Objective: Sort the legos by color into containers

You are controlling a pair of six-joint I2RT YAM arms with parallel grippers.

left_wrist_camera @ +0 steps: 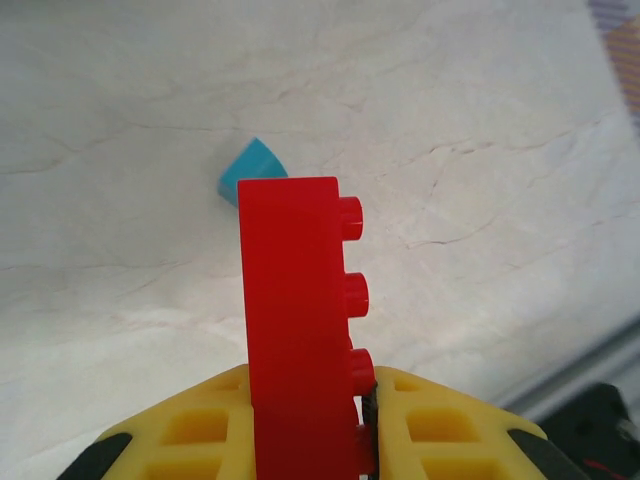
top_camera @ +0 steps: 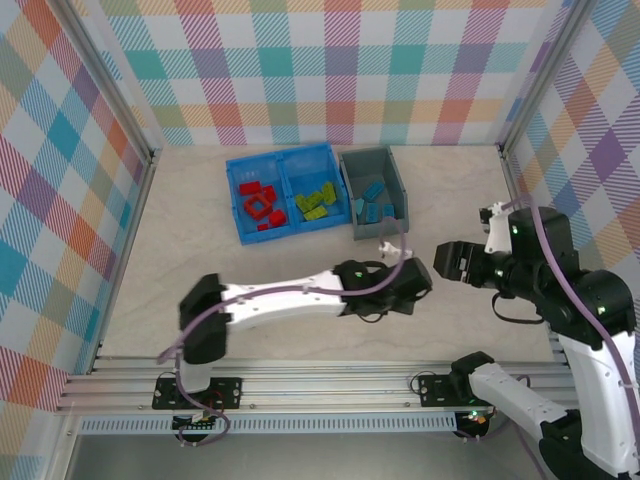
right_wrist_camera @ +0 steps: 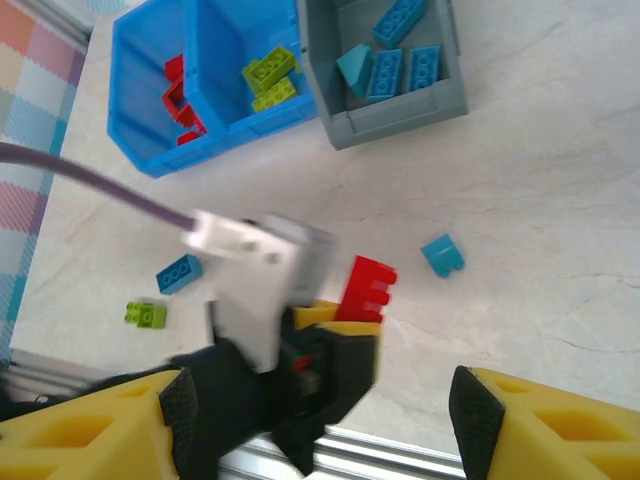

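Left of the grey bin [top_camera: 346, 190], the blue bin [top_camera: 284, 195] holds red and lime legos [top_camera: 262, 205]. On the grey bin's near side, the left gripper [top_camera: 405, 285] clenches an upright red brick [left_wrist_camera: 295, 330] over the counter [top_camera: 200, 250]. Farther right, the right gripper [top_camera: 450, 262] gapes, empty.

no text, label, brand, number or sign is legible: none on the blue bin [top_camera: 280, 152], the grey bin [top_camera: 385, 228] just beside it, or the red brick [left_wrist_camera: 295, 320].
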